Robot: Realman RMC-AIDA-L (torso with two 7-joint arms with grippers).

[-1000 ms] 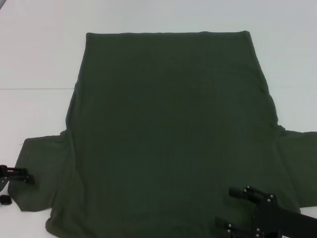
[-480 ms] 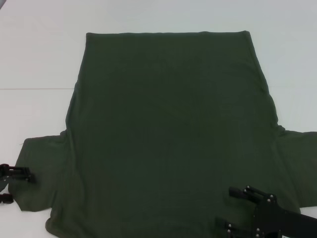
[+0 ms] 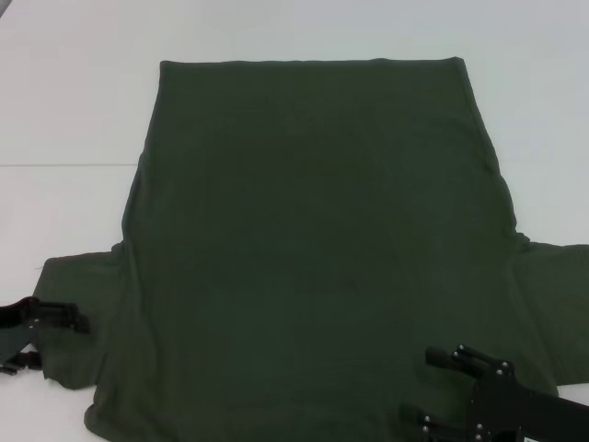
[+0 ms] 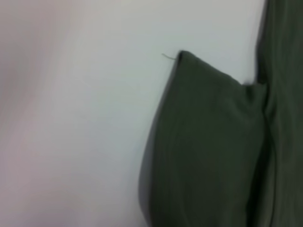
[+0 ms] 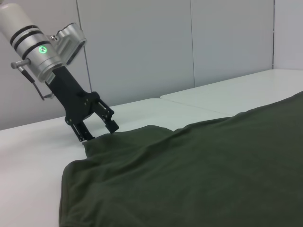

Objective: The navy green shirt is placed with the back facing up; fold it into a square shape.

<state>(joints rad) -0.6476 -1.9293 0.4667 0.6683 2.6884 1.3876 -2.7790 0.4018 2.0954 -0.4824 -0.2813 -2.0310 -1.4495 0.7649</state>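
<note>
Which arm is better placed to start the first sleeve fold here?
Left, probably. The left gripper is open at the edge of the dark olive-green knit T-shirt's left sleeve, one finger over the cloth. The right gripper hovers open over the body.

My left gripper (image 5: 99, 127) is matte black with two short blocky fingers on an angular black mount, behind it a silver-white cylindrical wrist with black rings and a glowing green indicator light. My right gripper (image 3: 425, 390) shows black fingers and a flat black plate dotted with small silver screws.
</note>
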